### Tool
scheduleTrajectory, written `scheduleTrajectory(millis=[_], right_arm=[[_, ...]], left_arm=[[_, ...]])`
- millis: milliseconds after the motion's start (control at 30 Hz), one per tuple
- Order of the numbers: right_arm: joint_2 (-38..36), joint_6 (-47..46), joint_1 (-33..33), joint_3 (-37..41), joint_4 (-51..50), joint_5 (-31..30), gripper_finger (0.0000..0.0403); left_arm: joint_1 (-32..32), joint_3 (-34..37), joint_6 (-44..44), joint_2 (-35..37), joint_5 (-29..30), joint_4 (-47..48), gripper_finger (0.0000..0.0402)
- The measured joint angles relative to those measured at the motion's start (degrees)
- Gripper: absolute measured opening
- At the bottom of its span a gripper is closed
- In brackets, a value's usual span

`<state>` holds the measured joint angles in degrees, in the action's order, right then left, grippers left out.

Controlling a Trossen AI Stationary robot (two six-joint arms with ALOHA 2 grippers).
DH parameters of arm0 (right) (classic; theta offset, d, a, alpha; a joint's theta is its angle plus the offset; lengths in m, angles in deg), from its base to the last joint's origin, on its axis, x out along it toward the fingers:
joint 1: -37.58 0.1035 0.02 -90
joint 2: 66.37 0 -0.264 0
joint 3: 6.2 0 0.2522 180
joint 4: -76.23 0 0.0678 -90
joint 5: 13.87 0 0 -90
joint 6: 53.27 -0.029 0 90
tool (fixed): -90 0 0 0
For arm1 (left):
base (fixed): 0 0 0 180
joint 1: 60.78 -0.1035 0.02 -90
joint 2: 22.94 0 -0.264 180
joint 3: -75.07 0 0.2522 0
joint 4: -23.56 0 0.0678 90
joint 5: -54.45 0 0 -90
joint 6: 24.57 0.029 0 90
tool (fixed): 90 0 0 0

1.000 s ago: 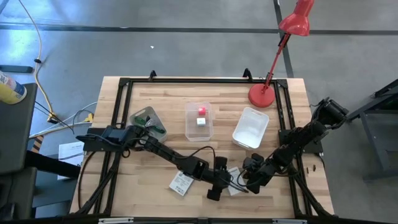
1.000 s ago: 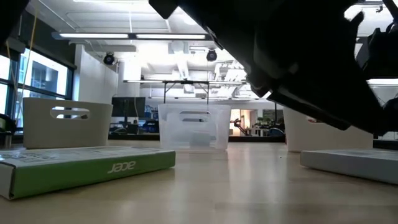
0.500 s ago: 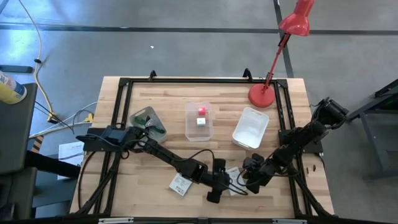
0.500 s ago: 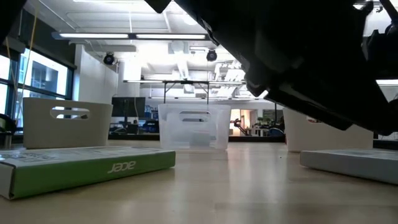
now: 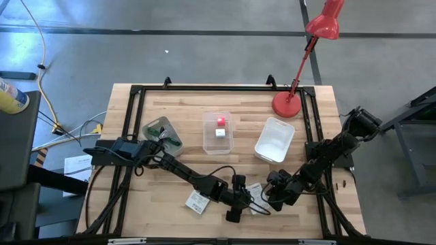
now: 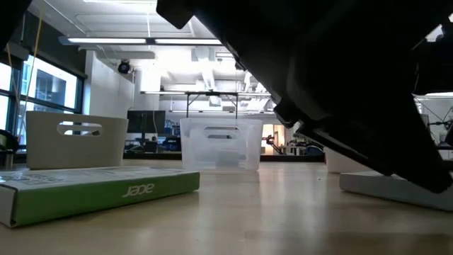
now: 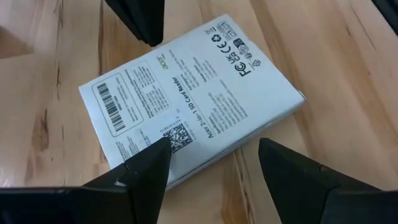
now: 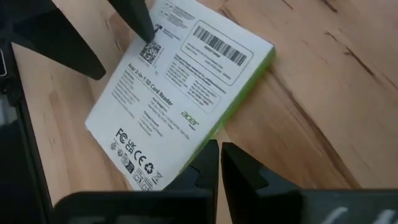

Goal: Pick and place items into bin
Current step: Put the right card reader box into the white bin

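Note:
A flat white printed packet with a green side lies flat on the wood near the table's near edge, between both grippers. My left gripper is open at the packet's left corner. One finger stands over the QR-code corner and the other over bare wood. My right gripper is shut at the packet's right side. A second packet lies farther left. The pink cube and white cube sit in the clear bin. My left gripper has one finger over the packet's QR-code corner, coming slanting down from the table's left; whether it touches, I cannot tell. My right gripper's shut fingertips stand at the packet's green side edge, slanting down from the right; whether they touch, I cannot tell.
A tilted bin holding green and dark items stands at the left, and a white bin at the right. The red lamp's base sits beyond the white bin. A black frame borders the tabletop.
My left arm has sunk a little and edged toward the near edge, filling more of the low view. Both grippers stay at the packet, which lies where it was.

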<state>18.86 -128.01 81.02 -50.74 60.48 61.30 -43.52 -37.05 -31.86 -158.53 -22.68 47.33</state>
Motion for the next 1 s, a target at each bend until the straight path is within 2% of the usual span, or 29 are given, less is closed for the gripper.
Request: scheduleTrajectory(millis=[233, 367, 600, 800, 1000], right_arm=[[0.0, -3.7, 0.0, 0.0, -1.5, -0.4, 0.0012], [0.0, -3.5, 0.0, 0.0, 3.3, -2.3, 0.0012], [0.0, -0.3, -0.1, 0.0, 13.5, -6.9, 0.0012], [0.0, -2.0, 0.0, 1.1, 12.8, -8.1, 0.0012], [0.0, -6.0, 0.2, 3.8, 10.8, -8.7, 0.0012]], left_arm=[[0.0, -0.2, 1.6, 0.4, 0.6, 5.5, 0.0232], [0.0, -0.3, 3.0, 0.5, 2.0, 9.4, 0.0232], [0.1, -0.2, 7.0, 0.3, 1.5, 9.9, 0.0232], [0.8, -0.1, 12.4, 0.3, 2.3, 9.9, 0.0232], [1.4, 0.2, 13.3, 1.7, 3.0, 10.2, 0.0232]])
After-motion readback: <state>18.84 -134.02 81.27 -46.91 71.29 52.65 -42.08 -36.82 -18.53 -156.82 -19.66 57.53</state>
